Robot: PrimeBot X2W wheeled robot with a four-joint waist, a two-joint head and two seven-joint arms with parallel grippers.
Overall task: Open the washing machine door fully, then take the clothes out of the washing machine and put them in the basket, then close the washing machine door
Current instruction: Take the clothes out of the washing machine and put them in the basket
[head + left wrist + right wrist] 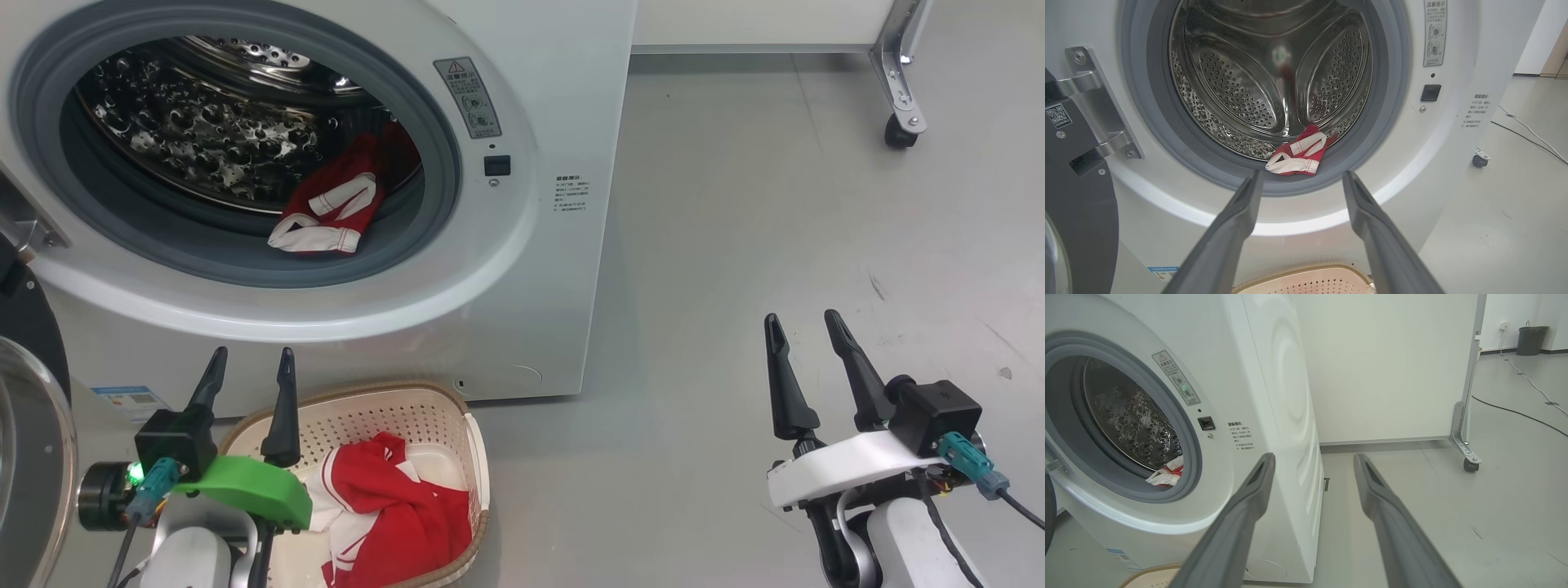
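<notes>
**Door.** The washing machine door (33,343) is found swung open at the left.

**Clothes.** One red-and-white garment (326,214) is seen inside the washing machine (555,310). It lies at the front of the drum (204,122), low and right against the grey gasket (245,265), with its long axis roughly across the mouth. A second garment (392,506) is already lodged in the basket (384,420), which stands on the floor at the machine's foot.

**Claws.** The left claw (252,353) is held spread wide and empty over the basket's left rim, below the drum mouth. The first garment lies ahead of it, higher and slightly right. The right claw (802,317), likewise wide and empty, is placed well off to the right over bare floor.

**Assessment.** The left arm is judged the nearer. Only the gasket lip is judged to obstruct the reach.
</notes>
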